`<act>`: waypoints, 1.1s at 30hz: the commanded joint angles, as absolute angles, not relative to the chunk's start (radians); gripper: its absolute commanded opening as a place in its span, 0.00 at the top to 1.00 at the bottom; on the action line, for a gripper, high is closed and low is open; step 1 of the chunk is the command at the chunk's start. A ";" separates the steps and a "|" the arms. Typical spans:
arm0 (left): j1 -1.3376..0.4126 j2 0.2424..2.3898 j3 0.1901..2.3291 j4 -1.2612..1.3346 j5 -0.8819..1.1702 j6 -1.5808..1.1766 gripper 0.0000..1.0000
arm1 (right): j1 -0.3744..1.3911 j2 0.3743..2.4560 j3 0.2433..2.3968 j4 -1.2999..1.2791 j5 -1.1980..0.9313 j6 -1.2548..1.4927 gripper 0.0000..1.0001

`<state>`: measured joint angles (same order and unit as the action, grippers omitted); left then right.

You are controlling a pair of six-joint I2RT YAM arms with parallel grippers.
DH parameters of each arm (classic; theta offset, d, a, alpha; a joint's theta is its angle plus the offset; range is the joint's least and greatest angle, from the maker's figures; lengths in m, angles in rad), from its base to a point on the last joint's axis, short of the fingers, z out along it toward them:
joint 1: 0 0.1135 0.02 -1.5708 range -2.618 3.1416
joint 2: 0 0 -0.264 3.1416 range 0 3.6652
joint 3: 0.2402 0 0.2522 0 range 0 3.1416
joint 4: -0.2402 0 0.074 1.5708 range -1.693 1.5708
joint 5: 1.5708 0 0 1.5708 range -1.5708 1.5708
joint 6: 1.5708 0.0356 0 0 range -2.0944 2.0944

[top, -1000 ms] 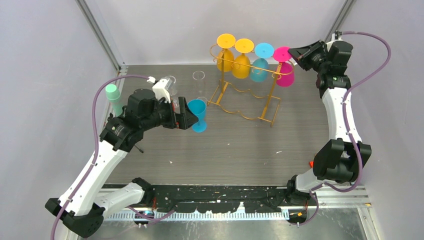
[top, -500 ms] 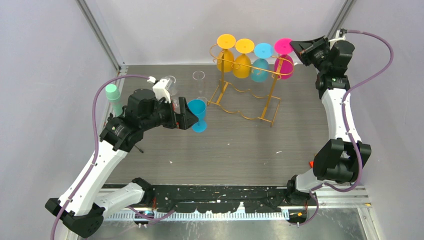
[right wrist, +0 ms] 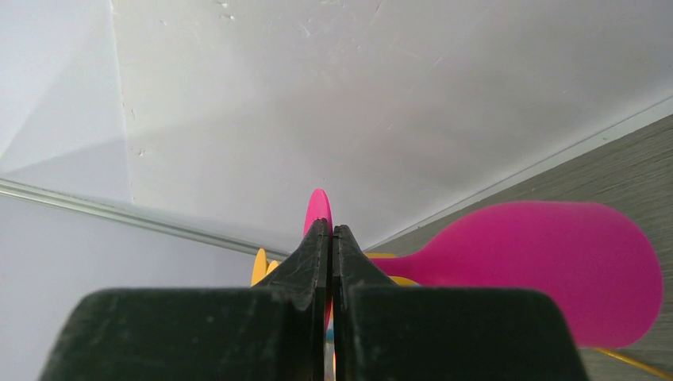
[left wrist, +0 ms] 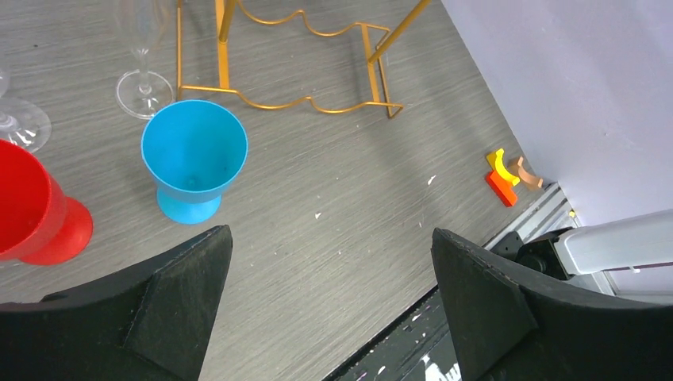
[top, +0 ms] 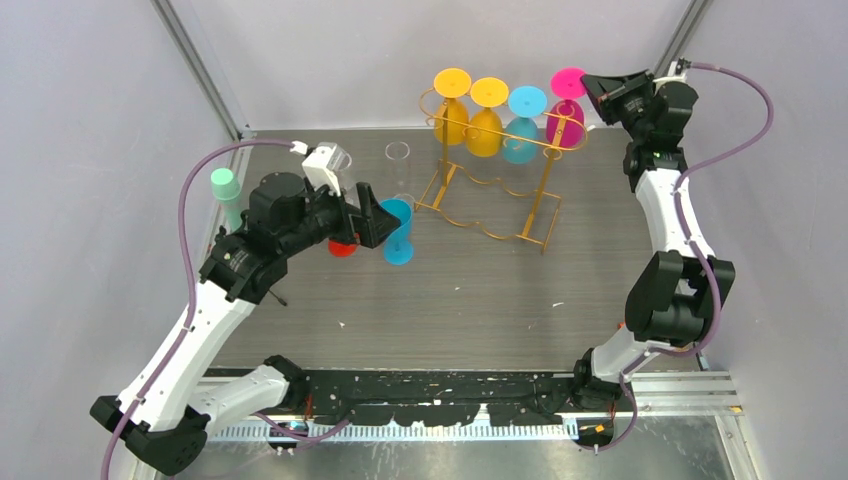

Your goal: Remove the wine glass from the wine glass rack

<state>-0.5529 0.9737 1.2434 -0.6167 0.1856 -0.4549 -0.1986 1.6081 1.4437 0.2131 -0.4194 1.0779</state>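
Right wrist view tells most: the right gripper [right wrist: 330, 232] is pinched almost fully closed on the thin foot rim of the pink wine glass [right wrist: 555, 262], the one flat part standing up above the rail. From above, that glass hangs bowl-down at the far right end of the wine glass rack [top: 541, 193], beside a teal glass [top: 520, 140] and two yellow glasses [top: 483, 130]. It is not yet clear of its loop. The left gripper [left wrist: 329, 238] hovers spread wide and empty over a blue goblet [left wrist: 194, 155] and red cup [left wrist: 28, 210] on the near left — parked out of the way, I judge.
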 commanded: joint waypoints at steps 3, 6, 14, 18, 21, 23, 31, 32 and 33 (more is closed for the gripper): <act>-0.547 0.983 1.242 -0.502 0.266 -0.420 0.00 | -0.204 1.580 1.475 0.368 -0.394 1.076 1.00; -0.548 0.966 1.185 -0.396 0.369 -0.425 0.00 | -0.203 1.550 1.473 0.347 -0.393 1.042 1.00; -0.548 0.940 1.166 -0.330 0.404 -0.473 0.00 | -0.204 1.417 1.509 0.241 -0.356 0.967 1.00; -0.548 0.945 1.176 -0.329 0.399 -0.500 0.00 | -0.204 1.296 1.531 0.131 -0.331 0.891 1.00; -0.548 0.953 1.174 -0.305 0.433 -0.529 0.00 | -0.204 1.216 1.554 0.044 -0.333 0.864 1.00; -0.547 0.959 1.172 -0.287 0.445 -0.553 0.00 | -0.204 1.163 1.567 0.013 -0.351 0.880 1.00; -0.548 0.956 1.145 -0.182 0.471 -0.686 0.00 | -0.203 0.988 1.416 0.119 -0.565 1.277 1.00; -0.548 0.958 1.144 -0.168 0.474 -0.702 0.00 | -0.203 0.978 1.390 0.193 -0.585 1.382 1.00; -0.547 0.960 1.143 -0.158 0.477 -0.724 0.00 | -0.203 0.956 1.329 0.232 -0.615 1.435 1.00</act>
